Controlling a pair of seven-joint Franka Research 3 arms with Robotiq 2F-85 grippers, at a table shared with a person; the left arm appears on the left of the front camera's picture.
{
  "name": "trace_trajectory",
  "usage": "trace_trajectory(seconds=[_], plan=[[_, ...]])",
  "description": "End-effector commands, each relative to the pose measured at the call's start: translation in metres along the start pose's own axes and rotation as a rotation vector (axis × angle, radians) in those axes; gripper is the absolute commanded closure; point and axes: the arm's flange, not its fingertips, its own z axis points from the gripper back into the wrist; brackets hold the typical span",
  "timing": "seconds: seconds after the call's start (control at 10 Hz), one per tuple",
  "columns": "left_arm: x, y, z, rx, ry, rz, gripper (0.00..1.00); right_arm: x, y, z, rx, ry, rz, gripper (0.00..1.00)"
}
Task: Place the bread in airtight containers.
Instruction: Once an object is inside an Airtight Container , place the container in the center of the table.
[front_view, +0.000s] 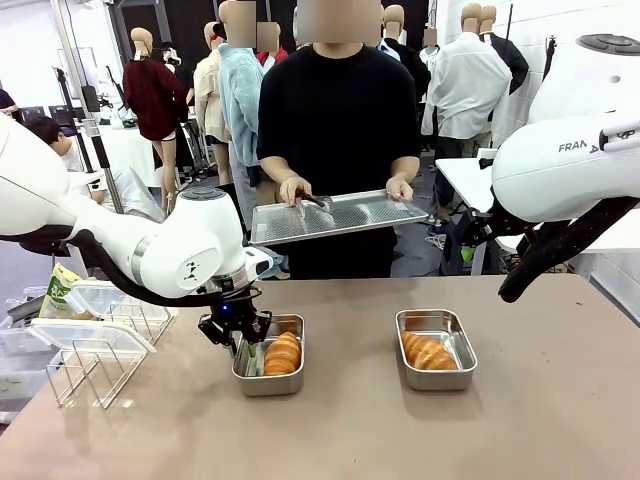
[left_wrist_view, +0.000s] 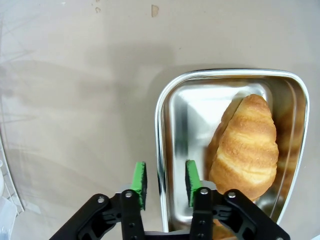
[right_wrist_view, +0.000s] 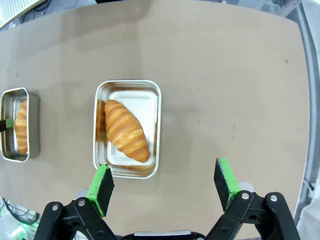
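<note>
Left claw (left_wrist_view: 165, 175): part open, green pads either side of left tin (left_wrist_view: 225, 72) rim at 9 o'clock edge, one pad inside, one outside over worktop (left_wrist_view: 75, 100); nothing gripped. Inside left tin: one roll (left_wrist_view: 247, 145), lengthwise along 3 o'clock side, just beside inner pad. Right claw (right_wrist_view: 165, 182): wide open, empty, above right tin (right_wrist_view: 127, 83). Inside right tin: second roll (right_wrist_view: 126, 131), lying diagonally. Tins well apart, left tin at 9 o'clock of right. At 12 o'clock, far side: person holding perforated tray (front_view: 350, 213) in both hands.
</note>
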Motion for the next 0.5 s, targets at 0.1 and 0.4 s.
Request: trace_trajectory(seconds=[0.1, 0.4], plan=[[0.0035, -0.0034, 0.002, 0.039, -0.01, 0.019, 0.0, -0.0002, -0.0007, -0.0006, 0.007, 0.004, -0.003, 0.0], [0.0032, -0.0033, 0.0018, 0.044, -0.006, 0.018, 0.0, -0.0002, -0.0007, -0.0006, 0.007, 0.004, -0.003, 0.0]])
